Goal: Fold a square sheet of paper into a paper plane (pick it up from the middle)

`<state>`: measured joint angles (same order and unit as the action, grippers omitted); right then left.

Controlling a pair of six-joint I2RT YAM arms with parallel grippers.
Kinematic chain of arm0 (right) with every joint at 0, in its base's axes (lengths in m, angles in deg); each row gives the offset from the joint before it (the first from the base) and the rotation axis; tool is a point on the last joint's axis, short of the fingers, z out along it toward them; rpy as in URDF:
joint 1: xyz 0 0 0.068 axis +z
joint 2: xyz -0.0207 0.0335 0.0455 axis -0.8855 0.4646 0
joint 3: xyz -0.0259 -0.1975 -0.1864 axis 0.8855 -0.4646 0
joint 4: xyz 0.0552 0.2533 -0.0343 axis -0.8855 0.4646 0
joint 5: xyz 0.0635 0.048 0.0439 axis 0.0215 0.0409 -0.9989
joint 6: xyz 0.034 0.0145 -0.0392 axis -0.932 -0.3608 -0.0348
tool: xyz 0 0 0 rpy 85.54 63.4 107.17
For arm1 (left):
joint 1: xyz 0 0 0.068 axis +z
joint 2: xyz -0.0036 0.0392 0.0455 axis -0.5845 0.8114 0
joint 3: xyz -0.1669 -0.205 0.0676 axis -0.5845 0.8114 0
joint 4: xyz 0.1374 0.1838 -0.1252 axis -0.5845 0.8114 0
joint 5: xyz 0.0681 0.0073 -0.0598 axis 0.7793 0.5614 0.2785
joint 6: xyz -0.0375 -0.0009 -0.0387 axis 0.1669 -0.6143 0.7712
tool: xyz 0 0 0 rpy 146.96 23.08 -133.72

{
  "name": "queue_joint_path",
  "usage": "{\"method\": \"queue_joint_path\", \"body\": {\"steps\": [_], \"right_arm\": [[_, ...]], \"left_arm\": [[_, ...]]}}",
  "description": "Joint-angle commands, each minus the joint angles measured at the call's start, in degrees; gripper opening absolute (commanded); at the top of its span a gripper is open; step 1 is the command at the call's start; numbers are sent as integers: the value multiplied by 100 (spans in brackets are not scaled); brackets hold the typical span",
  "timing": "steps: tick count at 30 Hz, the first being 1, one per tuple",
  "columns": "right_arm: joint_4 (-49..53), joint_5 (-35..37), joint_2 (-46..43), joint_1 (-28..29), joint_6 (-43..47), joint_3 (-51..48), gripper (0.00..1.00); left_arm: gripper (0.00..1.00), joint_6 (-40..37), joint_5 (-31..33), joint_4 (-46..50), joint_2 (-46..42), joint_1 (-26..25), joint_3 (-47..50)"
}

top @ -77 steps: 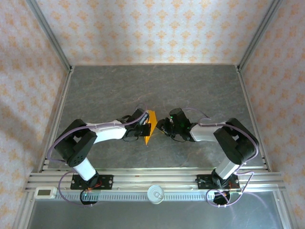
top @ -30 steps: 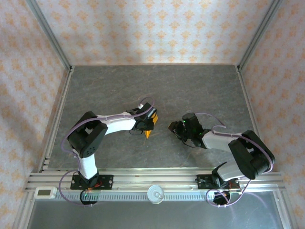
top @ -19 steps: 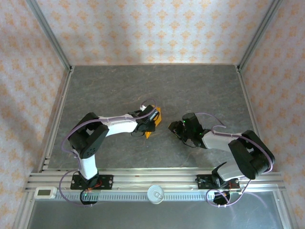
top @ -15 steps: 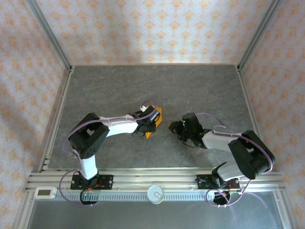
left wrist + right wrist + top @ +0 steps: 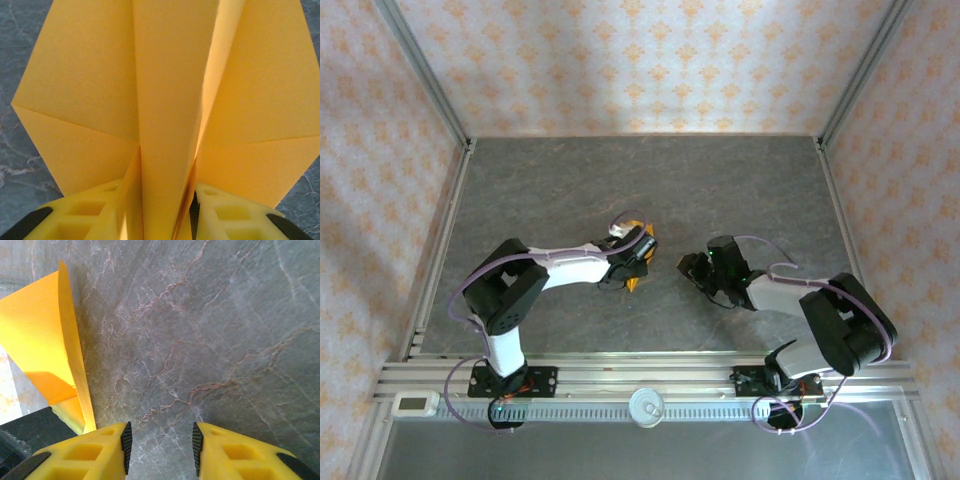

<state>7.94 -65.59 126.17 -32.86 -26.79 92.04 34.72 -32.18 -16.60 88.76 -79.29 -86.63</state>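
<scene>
The paper plane (image 5: pixel 170 100) is bright orange, folded with two wings spread flat and a centre keel standing up. In the left wrist view the keel rises between my left gripper's (image 5: pixel 167 200) yellow fingers (image 5: pixel 95 210). The jaws stand slightly apart, with a dark gap between the keel and the right pad. From above, a bit of the orange plane (image 5: pixel 637 283) shows under the left gripper (image 5: pixel 638 262) at mid table. My right gripper (image 5: pixel 688 266) hovers a short way to its right, open and holding nothing (image 5: pixel 161 440). The plane's edge (image 5: pixel 40 335) shows at its left.
The grey marbled table (image 5: pixel 650 180) is walled by patterned panels and aluminium rails. A white round part (image 5: pixel 646 407) and a small white device (image 5: pixel 415 403) sit on the front rail behind the arm bases.
The right gripper drew back to the right, off the paper. The left gripper turned with the paper, shifted slightly toward the back, and its jaws loosened around the keel.
</scene>
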Motion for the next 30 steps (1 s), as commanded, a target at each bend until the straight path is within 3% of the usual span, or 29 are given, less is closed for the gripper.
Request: {"method": "queue_joint_path", "body": {"steps": [1,14,30], "right_arm": [[8,-87,-57,-48,189,-86,40],[-15,-260,-123,-229,337,-161,40],[225,-51,-399,-244,366,-83,41]], "left_arm": [[37,486,141,426,-68,-115,184],[40,687,375,799,298,-358,-215],[41,675,598,1214,-342,-392,-554]]}}
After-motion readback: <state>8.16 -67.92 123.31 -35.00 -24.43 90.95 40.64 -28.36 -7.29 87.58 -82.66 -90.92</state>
